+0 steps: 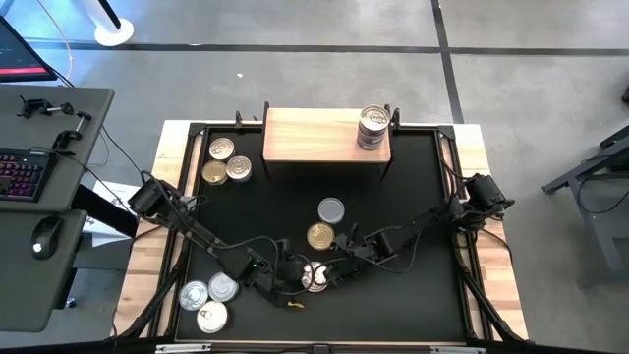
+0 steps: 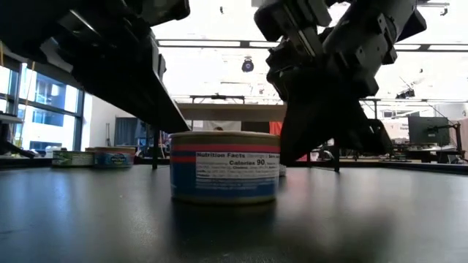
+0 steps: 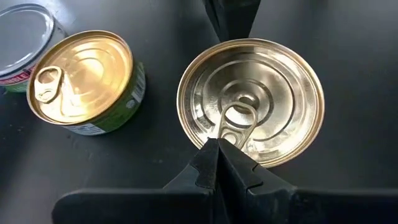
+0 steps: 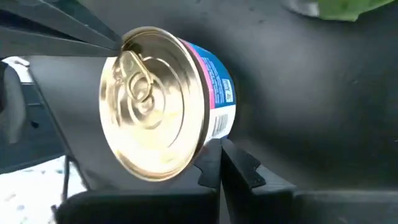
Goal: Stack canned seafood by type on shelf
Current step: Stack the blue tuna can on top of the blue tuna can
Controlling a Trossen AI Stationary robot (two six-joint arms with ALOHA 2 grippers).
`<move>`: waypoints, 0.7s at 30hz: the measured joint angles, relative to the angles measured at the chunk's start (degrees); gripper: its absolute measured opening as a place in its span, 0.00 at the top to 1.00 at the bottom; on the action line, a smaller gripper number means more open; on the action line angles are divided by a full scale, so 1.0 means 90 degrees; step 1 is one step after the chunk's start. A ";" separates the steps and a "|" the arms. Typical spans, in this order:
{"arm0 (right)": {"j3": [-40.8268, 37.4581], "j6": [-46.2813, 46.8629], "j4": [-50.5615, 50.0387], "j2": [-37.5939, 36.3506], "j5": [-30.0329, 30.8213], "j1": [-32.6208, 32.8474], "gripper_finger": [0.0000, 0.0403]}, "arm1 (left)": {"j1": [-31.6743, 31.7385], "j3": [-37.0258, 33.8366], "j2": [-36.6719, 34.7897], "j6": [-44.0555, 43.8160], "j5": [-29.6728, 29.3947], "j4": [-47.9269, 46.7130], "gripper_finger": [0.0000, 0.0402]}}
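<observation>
A tin with a blue and pink label stands on its base on the black table near its near edge. My left gripper and my right gripper meet it from opposite sides, both shut. The pale wood shelf stands at the far edge with a stack of tins on its right end. A gold-topped green tin and a silver-topped one stand just beyond the grippers. My left gripper is shut, and its tips meet the tin's top rim beside the pull tab, slanting down from the table's left. The tin stands upright on the table. My right gripper is shut, and its tips lie against the tin's side wall just under the rim, coming from the table's right, opposite the left gripper.
Three tins stand at the table's far left beside the shelf, and three more at the near left corner. Cables trail along both arms. A desk with a keyboard and mouse stands left of the table.
</observation>
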 joint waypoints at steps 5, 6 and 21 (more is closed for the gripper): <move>-0.0005 0.0247 0.0484 0.0000 -0.0140 0.0049 1.00 | -0.0033 -0.0053 0.0000 -0.0002 -0.0063 -0.0032 1.00; -0.0001 0.0297 0.0656 0.0000 -0.0138 0.0068 1.00 | -0.0033 -0.0056 0.0003 0.0000 -0.0142 -0.0088 1.00; 0.0595 -0.0415 0.0599 -0.0005 -0.0174 0.0011 1.00 | -0.0014 -0.0082 -0.0011 -0.0045 -0.0182 -0.1353 1.00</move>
